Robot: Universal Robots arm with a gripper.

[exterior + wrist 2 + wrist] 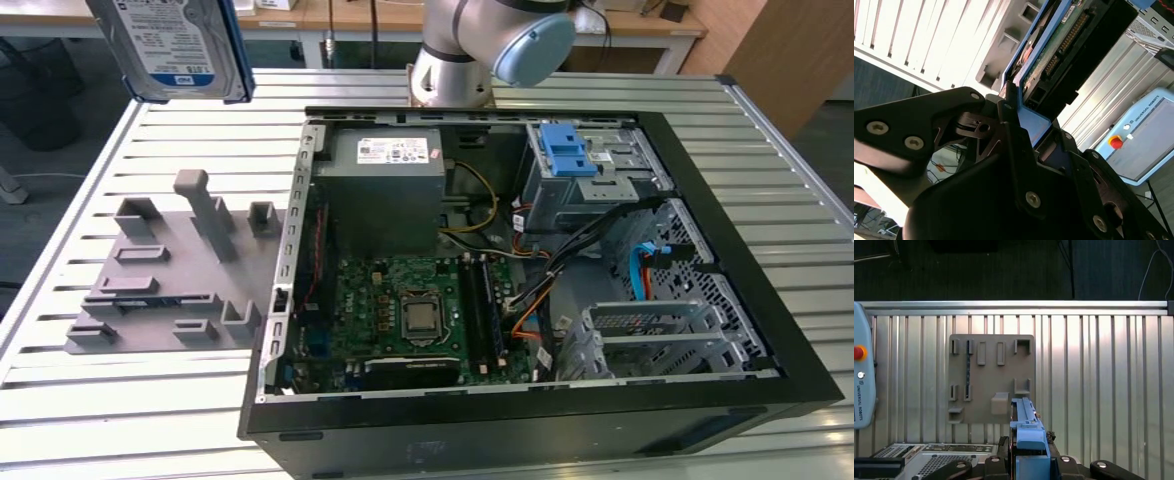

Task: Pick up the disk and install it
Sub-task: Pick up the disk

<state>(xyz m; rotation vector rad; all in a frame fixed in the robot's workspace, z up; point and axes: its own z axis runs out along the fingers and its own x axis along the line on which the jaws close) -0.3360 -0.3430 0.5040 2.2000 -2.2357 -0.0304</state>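
Currently: carry stage, by my reading. Pick-up looks done. The gripper is clenched on the blue bracket of the disk and holds it on edge, well off the worktop. In the first wrist view the disk hangs above the grey holder, over one of its edges and apart from it. Install not yet begun: no part of the disk is inside the case.

What the install calls for (judgement, not observation):
- You need the disk carried across to the open case and squared to a bay. The cage with the blue tabs seems the likely seat, but I cannot tell that for sure.
- The disk's connector end shows in the second wrist view. Check which way it must face before you commit.

Edges and room:
- The holder has upright posts, so keep height while over it.
- The holder sits just beside the case wall, with little bare worktop between them.
- The case rim stands proud all round, so entry is from above only.
- Inside, the power supply lies near the cage, and cables trail just beside it. Expect a tight fit there.
- A pendant is at the end of the worktop, past the holder. Give it room.
- Open air above the worktop looks free.
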